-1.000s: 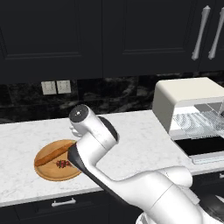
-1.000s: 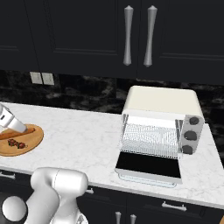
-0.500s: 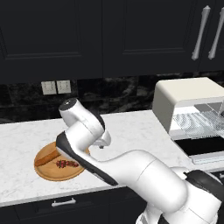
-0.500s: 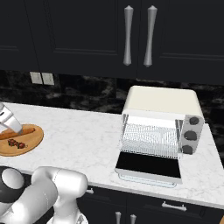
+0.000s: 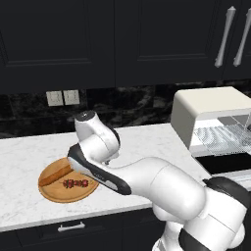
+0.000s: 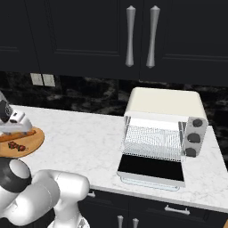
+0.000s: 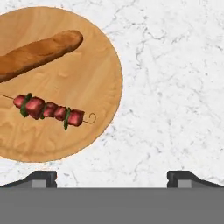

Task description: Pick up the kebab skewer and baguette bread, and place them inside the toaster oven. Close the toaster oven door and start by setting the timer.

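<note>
The kebab skewer (image 7: 49, 109), a thin stick threaded with red and green chunks, lies flat on a round wooden board (image 7: 94, 74). The orange-brown baguette bread (image 7: 37, 53) lies beside it on the same board, apart from it. The pincer (image 7: 112, 177) hovers above the board's edge, tips wide apart and empty. Well to the right, the cream toaster oven (image 6: 164, 107) stands with its toaster oven door (image 6: 151, 168) folded down on the white marble surface (image 6: 84, 138), under dark cabinets (image 6: 80, 35).

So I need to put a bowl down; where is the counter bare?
The widest free patch is the counter between the round board and the toaster oven. A narrower strip lies behind the board, below the wall outlets. The board is crowded, with baguette and skewer on it. The lowered oven door fills the space before the oven.
</note>
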Controlling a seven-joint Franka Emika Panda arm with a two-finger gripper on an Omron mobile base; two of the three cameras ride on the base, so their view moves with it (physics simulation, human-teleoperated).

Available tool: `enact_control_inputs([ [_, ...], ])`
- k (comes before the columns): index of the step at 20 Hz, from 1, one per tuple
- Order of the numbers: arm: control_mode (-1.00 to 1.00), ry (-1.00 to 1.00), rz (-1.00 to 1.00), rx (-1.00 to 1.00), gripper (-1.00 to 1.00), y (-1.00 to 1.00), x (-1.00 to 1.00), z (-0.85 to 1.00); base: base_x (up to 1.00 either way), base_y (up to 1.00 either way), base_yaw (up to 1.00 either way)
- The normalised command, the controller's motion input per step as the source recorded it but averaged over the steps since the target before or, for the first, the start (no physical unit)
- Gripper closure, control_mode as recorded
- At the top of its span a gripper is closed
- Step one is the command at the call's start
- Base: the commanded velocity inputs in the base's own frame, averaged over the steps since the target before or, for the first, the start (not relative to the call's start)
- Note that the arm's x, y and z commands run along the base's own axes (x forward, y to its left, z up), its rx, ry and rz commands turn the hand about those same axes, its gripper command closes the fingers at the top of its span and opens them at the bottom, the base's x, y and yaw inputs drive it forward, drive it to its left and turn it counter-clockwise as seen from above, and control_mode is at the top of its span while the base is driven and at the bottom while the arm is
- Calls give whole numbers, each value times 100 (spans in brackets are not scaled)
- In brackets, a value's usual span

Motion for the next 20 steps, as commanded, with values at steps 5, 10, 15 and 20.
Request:
enact_control_inputs([
  [5, -100, 0, 60, 8, -100, 7, 1, -49, 0, 0, 0],
  [10, -100, 16, 42, -1, -100, 41, 11, -17, 0, 0, 0],
  [15, -100, 16, 28, -5, -100, 52, 30, -21, 0, 0, 0],
  [20, -100, 11, 13, -9, -100, 39, 47, -14, 0, 0, 0],
])
